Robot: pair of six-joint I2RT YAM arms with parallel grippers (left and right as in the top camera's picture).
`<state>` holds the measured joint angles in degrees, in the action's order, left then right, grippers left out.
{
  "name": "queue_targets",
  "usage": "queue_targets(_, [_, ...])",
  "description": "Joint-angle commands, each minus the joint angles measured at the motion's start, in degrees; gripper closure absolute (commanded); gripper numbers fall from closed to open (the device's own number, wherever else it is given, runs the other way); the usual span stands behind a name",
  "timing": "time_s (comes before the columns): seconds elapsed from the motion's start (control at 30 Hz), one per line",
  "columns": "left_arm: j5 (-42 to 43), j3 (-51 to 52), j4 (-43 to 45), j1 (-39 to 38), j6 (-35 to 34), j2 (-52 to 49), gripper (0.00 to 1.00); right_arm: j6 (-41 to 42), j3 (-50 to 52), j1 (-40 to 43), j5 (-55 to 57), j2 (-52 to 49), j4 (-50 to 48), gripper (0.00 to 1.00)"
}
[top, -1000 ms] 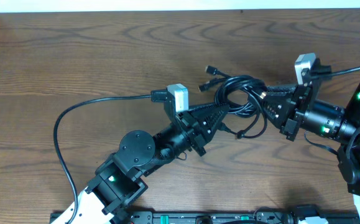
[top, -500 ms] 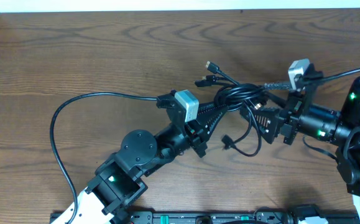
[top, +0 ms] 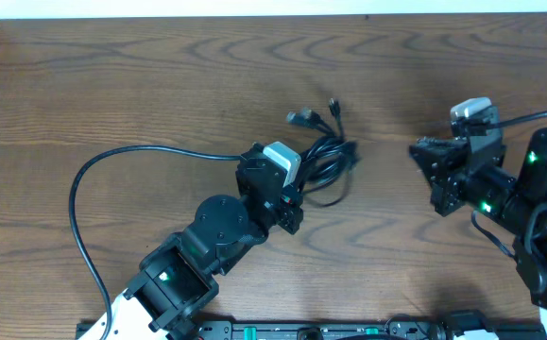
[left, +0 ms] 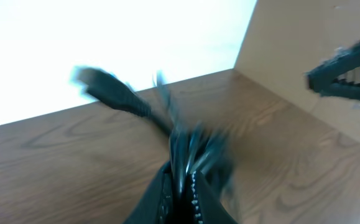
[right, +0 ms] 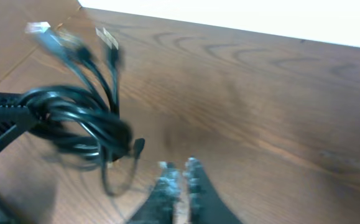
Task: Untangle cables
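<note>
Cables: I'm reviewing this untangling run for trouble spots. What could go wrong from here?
The left claw grips the cables as one bunched coil, so dragging it alone may tighten the loops. The right claw is shut, empty and apart from the bundle; going in shut, it may just shove the coil. Loose plug ends could snag.

No legible text, label, brand, number or sign on anything in any of the views.

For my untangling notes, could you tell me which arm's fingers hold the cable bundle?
The left gripper: its fingers are shut on the cables, while the right gripper is shut on nothing, well apart from them.
</note>
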<state>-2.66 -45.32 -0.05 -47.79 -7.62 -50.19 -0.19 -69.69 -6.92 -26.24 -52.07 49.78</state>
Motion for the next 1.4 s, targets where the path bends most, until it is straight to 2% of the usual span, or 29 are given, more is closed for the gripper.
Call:
queue_targets(0.0, [-2.95,-0.39,0.2,-0.13,1.4,1.07,0.93,-0.79,-0.7,-0.26,2.75,1.16,0.17,0.99])
queue_targets(0.1, [-1.79,-0.39,0.09,-0.13,1.44,1.07,0.92,-1.73,-0.7,-0.26,1.64,1.77,0.63,0.99])
queue_targets(0.2, [1.01,-0.39,0.17,-0.13,2.05,1.07,0.93,-8.94,-0.7,-0.26,-5.57,2.21,1.81,0.99])
queue_targets(0.23, [1.7,-0.39,0.26,-0.13,2.03,1.07,0.93,-11.13,-0.7,-0.26,-7.82,2.27,2.32,0.95])
queue_targets(0.3, [3.67,-0.39,0.76,-0.13,2.03,1.07,0.92,-15.69,-0.7,-0.26,-12.33,2.32,3.56,0.84])
queue_targets(0.33, [4.48,-0.39,1.25,-0.15,2.03,1.07,0.93,-17.03,-0.7,-0.26,-13.51,2.32,4.04,0.75])
queue_targets(0.43, [8.22,-0.39,4.07,-0.13,2.03,1.07,0.93,-19.3,-0.7,-0.26,-14.71,2.29,5.22,0.39])
queue_targets(0.5, [11.28,-0.39,6.56,-0.13,2.01,1.07,0.93,-19.65,-0.7,-0.26,-14.75,2.29,5.62,0.27])
queue_targets(0.57, [13.9,-0.39,9.05,-0.13,2.01,1.05,0.93,-19.76,-0.7,-0.31,-15.5,2.29,5.81,0.22])
queue_targets(0.67, [15.5,-0.39,11.02,-0.15,1.95,1.05,0.93,-19.85,-0.7,-0.31,-18.47,2.29,5.84,0.19])
queue_targets(0.97, [20.24,-0.39,15.34,-0.2,-0.96,0.9,0.93,-20.24,-0.7,-0.31,-26.88,2.29,4.66,0.21])
queue_targets(1.17, [24.33,-0.39,18.93,-0.2,-2.58,0.87,0.93,-20.24,-0.7,-0.31,-26.86,2.29,4.42,0.31])
queue_targets(1.33, [26.64,-0.39,20.15,-0.2,-2.8,0.85,0.93,-20.22,-0.7,-0.31,-26.84,2.29,3.32,0.32])
queue_targets(1.37, [26.69,-0.39,20.13,-0.2,-2.8,0.85,0.92,-20.22,-0.7,-0.31,-26.84,2.29,3.13,0.37])
